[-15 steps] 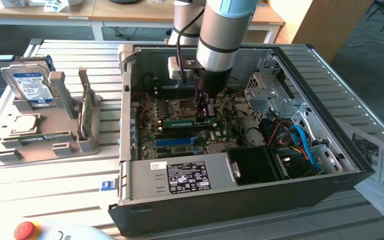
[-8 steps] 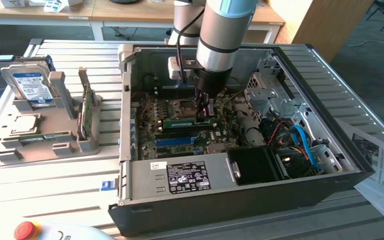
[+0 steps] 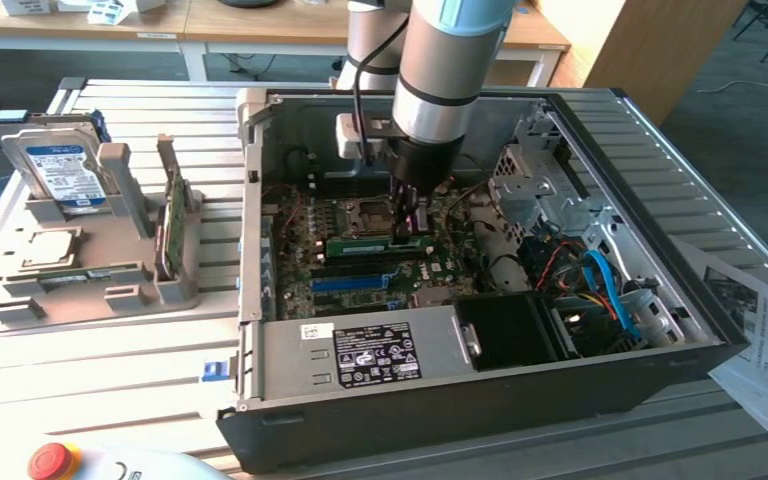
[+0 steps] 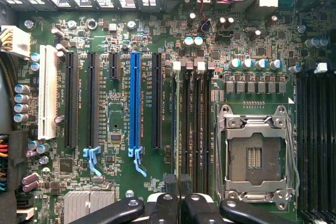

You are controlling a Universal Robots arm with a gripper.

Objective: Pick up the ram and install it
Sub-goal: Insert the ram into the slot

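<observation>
My gripper [image 3: 408, 228] reaches down into the open computer case [image 3: 704, 330], over the motherboard [image 3: 357, 215]. It is shut on the ram [image 3: 364, 242], a narrow green stick lying along the black memory slots [image 3: 357, 265]. In the wrist view the ram [image 4: 175, 119] is seen edge-on, running straight out from between my two black fingertips [image 4: 170, 183]. It lies along the outermost of the black memory slots [image 4: 197, 129] beside the CPU socket [image 4: 255, 153]. Whether it sits in a slot or just above one I cannot tell.
A grey holder [image 3: 117, 290] at the exterior view's left carries a silver hard drive with a blue label [image 3: 57, 165] and an upright green card [image 3: 171, 225]. Inside the case are the power supply [image 3: 357, 355], blue cables [image 3: 604, 275] and a blue expansion slot [image 4: 135, 103]. A red button [image 3: 51, 460] sits at the front.
</observation>
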